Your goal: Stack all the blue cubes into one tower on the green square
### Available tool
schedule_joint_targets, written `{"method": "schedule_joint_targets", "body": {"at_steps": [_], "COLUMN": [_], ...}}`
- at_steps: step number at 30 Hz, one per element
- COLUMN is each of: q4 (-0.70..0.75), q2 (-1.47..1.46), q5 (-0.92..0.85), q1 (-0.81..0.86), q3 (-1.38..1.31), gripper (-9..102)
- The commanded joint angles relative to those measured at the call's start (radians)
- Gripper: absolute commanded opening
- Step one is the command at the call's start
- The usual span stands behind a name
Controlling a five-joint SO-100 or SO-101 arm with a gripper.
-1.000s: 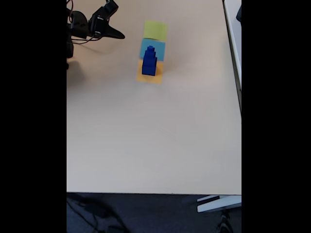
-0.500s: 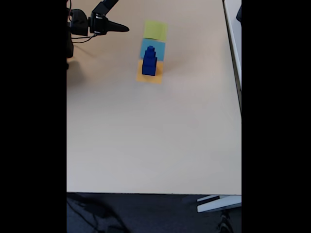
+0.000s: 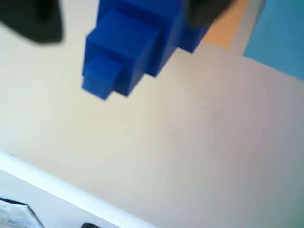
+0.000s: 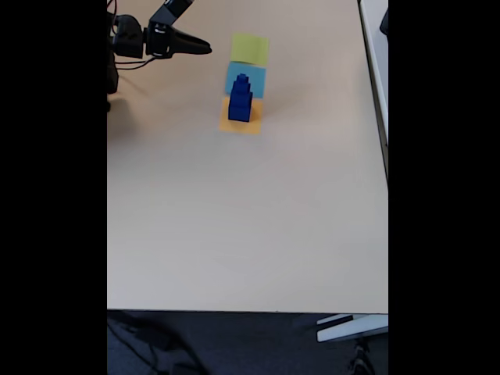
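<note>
The beige counter (image 4: 250,219) carries three flat squares in a row: green (image 4: 250,48), light-blue (image 4: 256,76), and orange (image 4: 251,123) under the cubes (image 4: 241,99).

In the fixed view, three flat squares lie in a touching row near the tabletop's (image 4: 234,234) far edge. The blue cubes (image 4: 240,99) stand stacked on the nearest square (image 4: 252,123); the green square (image 4: 250,48) lies farthest. The gripper (image 4: 205,49) hangs left of it.

Lt-blue sq (image 4: 245,80) touching orange sq (image 4: 251,123) — beige table (image 4: 250,219).
</note>
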Motion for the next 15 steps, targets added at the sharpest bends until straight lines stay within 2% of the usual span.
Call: {"method": "schedule_joint_targets", "body": {"at_steps": [1, 15], "q4": [-0.032, -0.028], "q2": [-0.204, -0.591], "q5": [0.046, 0.206], "q1": [0.034, 0.087], "q3": [-0.212, -0.545], "gripper": [12, 12]}}
